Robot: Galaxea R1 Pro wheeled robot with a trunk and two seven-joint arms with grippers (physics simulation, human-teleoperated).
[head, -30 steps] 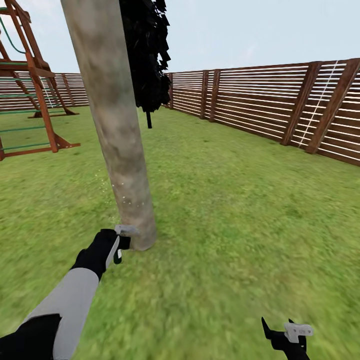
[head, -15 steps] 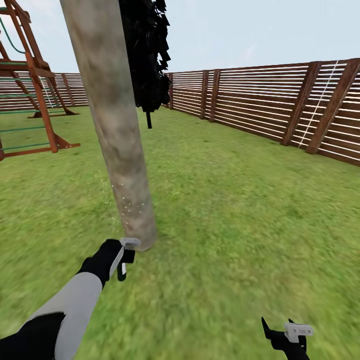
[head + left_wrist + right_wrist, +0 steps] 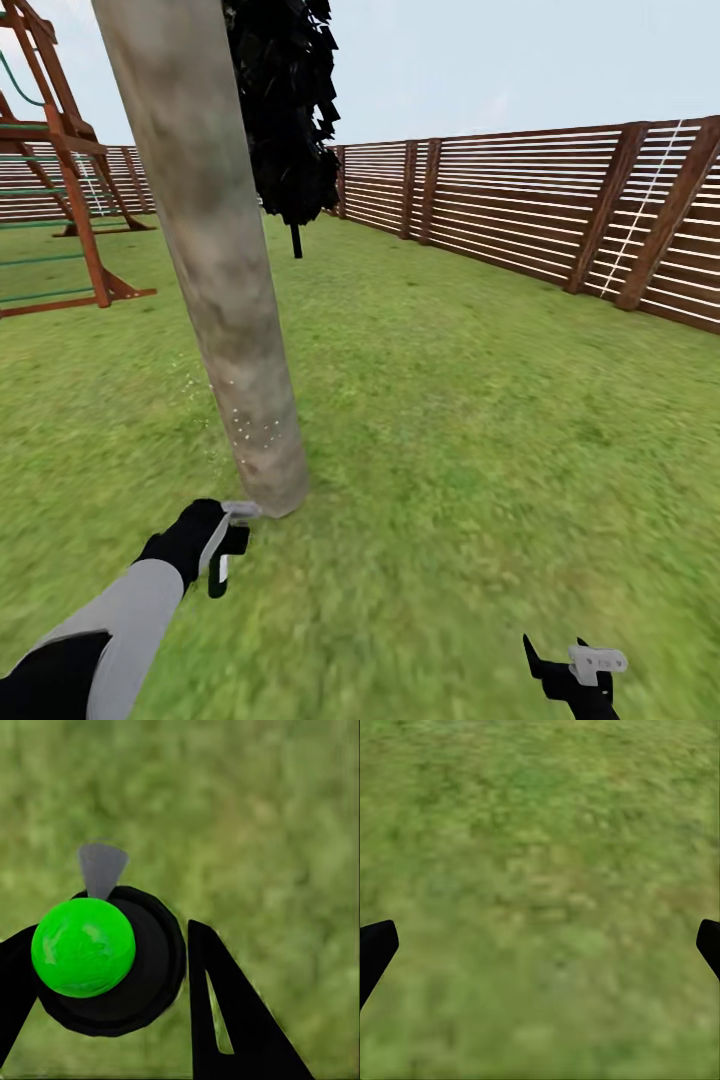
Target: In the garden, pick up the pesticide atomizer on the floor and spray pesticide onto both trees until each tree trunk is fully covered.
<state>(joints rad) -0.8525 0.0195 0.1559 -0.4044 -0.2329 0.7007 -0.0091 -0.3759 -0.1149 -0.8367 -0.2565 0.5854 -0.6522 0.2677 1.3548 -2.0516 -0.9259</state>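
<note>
Beside tree trunk (image 3: 215, 270) base, left tool (image 3: 228, 545) grips atomizer (image 3: 105, 960), nozzle trunkward.

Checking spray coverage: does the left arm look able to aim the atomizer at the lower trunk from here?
Probably yes: the left end effector holds the atomizer close beside the tree trunk, with nothing between them.
</note>
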